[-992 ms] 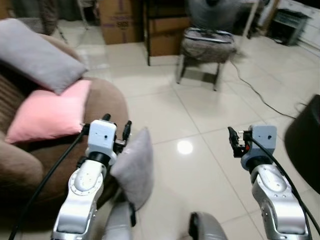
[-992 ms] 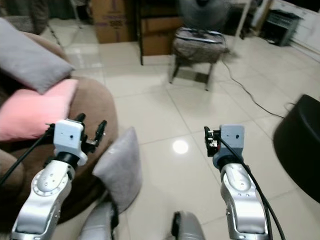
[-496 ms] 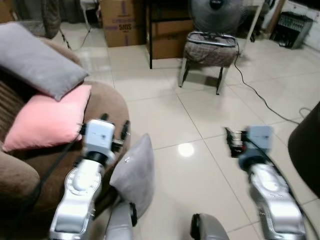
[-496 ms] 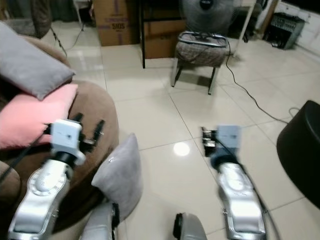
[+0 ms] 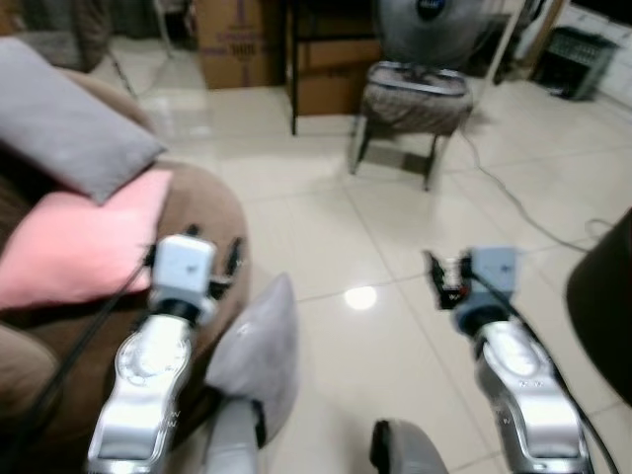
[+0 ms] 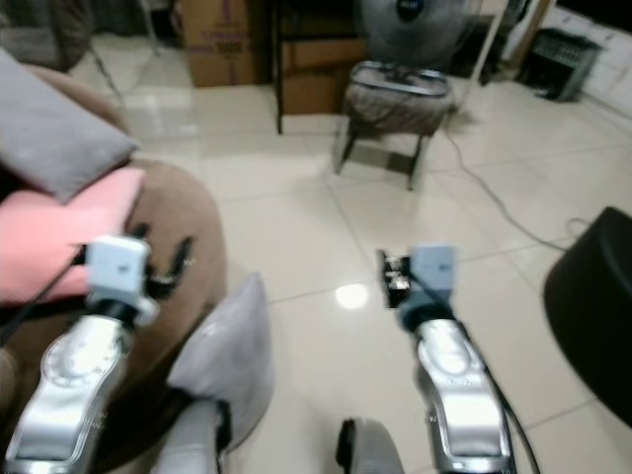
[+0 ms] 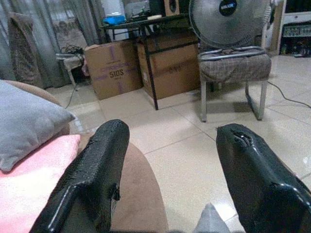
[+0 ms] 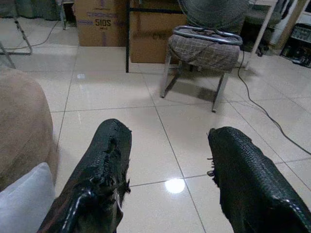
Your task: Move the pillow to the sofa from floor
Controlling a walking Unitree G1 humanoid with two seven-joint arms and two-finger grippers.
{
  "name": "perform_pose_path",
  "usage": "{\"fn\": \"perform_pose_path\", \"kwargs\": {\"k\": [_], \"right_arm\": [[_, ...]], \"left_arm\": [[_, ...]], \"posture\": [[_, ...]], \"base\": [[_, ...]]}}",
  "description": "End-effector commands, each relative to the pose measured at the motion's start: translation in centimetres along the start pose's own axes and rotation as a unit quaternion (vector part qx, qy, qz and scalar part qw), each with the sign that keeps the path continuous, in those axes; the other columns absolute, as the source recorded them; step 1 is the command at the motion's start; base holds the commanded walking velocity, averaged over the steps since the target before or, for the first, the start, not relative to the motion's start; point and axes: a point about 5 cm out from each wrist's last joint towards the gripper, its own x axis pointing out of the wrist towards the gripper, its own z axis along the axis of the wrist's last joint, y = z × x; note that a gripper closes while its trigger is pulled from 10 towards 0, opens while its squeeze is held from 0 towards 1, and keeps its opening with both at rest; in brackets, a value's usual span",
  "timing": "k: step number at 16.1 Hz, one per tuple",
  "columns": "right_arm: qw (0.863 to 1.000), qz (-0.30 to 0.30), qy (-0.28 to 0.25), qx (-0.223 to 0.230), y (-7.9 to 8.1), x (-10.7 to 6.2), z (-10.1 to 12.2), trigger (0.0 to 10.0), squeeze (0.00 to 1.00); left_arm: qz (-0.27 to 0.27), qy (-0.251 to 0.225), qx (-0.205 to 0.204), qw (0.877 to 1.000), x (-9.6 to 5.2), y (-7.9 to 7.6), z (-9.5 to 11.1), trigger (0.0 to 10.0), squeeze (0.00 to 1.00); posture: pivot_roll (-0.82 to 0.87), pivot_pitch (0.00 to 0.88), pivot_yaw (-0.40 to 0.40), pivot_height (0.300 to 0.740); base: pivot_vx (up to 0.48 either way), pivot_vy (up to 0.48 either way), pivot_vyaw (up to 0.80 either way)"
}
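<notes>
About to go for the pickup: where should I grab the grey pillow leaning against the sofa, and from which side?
Probably its raised upper corner: the grey pillow stands on edge against the sofa, thin edge up. Come from above with the left gripper, open and closest; the floor side is free.

You see a grey pillow (image 5: 259, 348) standing on the tiled floor (image 5: 395, 237), leaning against the brown sofa (image 5: 212, 212) holding two cushions (image 5: 84, 242).

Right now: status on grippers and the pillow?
Left gripper open, empty. Right gripper open, empty. Grey pillow on floor, leaning against sofa. Nothing in the way.
</notes>
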Motion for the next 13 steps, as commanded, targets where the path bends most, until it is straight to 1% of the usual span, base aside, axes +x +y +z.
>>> {"fn": "perform_pose_path", "kwargs": {"k": [1, 2, 3, 7, 8, 9, 11, 12, 13], "right_arm": [[1.000, -0.019, -0.004, -0.008, -1.2, 0.0, 0.3, 10.0, 0.00], [1.000, -0.016, -0.002, -0.008, -1.2, 0.0, 0.2, 10.0, 0.00], [1.000, -0.014, 0.000, -0.006, -1.1, -0.1, 0.1, 10.0, 0.00], [1.000, -0.016, 0.000, -0.005, -1.1, -0.1, 0.1, 10.0, 0.00], [1.000, -0.013, 0.002, -0.006, -1.1, -0.2, 0.1, 10.0, 0.00], [1.000, -0.011, 0.002, -0.007, -1.1, -0.2, 0.1, 10.0, 0.00], [1.000, 0.001, 0.007, -0.014, -1.1, -0.1, 0.2, 10.0, 0.00], [1.000, 0.001, 0.007, -0.014, -1.1, -0.1, 0.2, 10.0, 0.00], [1.000, 0.006, 0.008, -0.021, -1.1, -0.1, 0.2, 10.0, 0.00]], "left_arm": [[-0.013, -0.005, -0.004, 1.000, 0.2, -0.9, 0.3, 10.0, 0.00], [-0.010, -0.005, -0.006, 1.000, 0.2, -0.9, 0.3, 10.0, 0.00], [-0.008, 0.005, -0.003, 1.000, 0.2, -0.8, 0.0, 10.0, 0.00], [-0.013, 0.009, -0.002, 1.000, 0.2, -0.8, -0.2, 10.0, 0.00], [-0.018, 0.014, 0.001, 1.000, 0.3, -0.8, -0.4, 10.0, 0.00], [-0.020, 0.017, 0.002, 1.000, 0.4, -0.8, -0.5, 10.0, 0.00], [-0.028, 0.033, 0.010, 0.999, 1.2, -0.4, -1.1, 10.0, 0.00], [-0.028, 0.033, 0.010, 0.999, 1.2, -0.4, -1.1, 10.0, 0.00], [-0.032, 0.044, 0.009, 0.998, 1.8, -0.1, -1.5, 10.0, 0.00]], "posture": [[0.04, 0.000, -0.028, 0.611], [0.04, 0.000, -0.028, 0.611], [0.04, 0.000, -0.028, 0.601], [0.04, 0.000, -0.026, 0.566], [0.03, 0.000, -0.032, 0.551], [0.03, 0.000, -0.039, 0.546], [0.03, 0.000, -0.053, 0.526], [0.03, 0.000, -0.053, 0.526], [0.02, 0.000, -0.048, 0.516]], "base": [[0.270, 0.000, 0.00], [0.000, 0.000, 0.00], [0.000, 0.000, 0.00], [0.000, 0.000, 0.00], [0.000, 0.000, 0.00], [0.000, 0.000, 0.00], [0.000, 0.000, 0.00], [0.000, 0.000, 0.00], [0.000, 0.000, 0.00]]}}
